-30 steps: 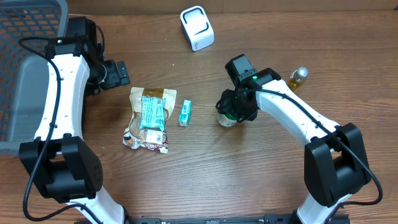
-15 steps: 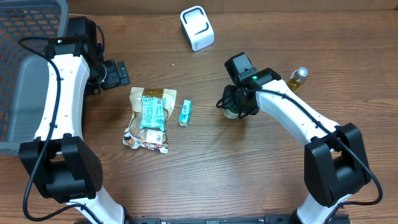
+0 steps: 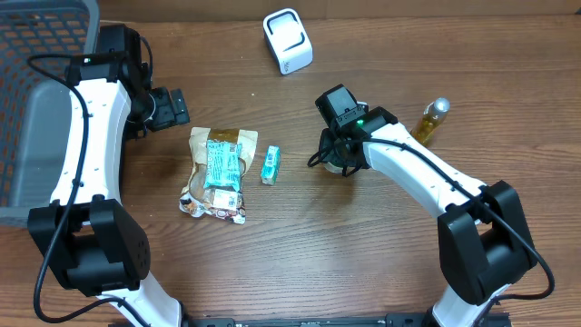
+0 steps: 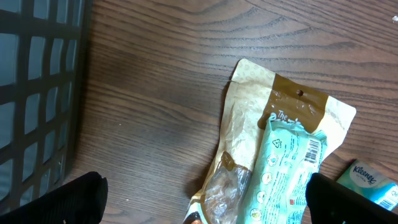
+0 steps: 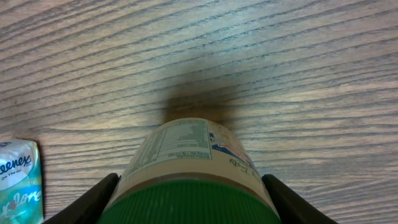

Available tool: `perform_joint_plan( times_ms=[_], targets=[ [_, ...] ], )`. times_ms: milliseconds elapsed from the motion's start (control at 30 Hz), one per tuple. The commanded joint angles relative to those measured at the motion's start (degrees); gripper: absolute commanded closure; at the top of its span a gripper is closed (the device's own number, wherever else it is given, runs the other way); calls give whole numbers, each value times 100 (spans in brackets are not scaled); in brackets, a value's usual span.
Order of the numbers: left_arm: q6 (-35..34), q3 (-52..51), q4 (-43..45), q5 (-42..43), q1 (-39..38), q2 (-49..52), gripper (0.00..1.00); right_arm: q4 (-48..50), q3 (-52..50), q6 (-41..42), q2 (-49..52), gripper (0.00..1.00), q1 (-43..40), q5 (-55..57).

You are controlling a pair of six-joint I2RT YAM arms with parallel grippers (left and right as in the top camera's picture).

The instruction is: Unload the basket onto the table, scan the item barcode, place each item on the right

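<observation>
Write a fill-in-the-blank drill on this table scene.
The right end effector grips a jar whose lid is ___.
The tissue pack beside the snack pouch reads ___.
The left end effector has its jaws ___.
Missing words: green; Kleenex; open.

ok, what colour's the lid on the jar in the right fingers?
Green plastic lid on the cream-labelled jar; best in right wrist view.
</observation>
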Motion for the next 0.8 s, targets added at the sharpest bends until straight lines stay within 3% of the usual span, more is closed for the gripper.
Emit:
perform_joint_plan(
  times_ms=[0, 767],
  targets=[
    [87, -26, 4, 44, -37, -35, 0, 33, -2, -2, -15, 73, 20, 146],
    [87, -26, 4, 42, -37, -35, 1, -9, -2, -4, -15, 54, 20, 144]
  ],
)
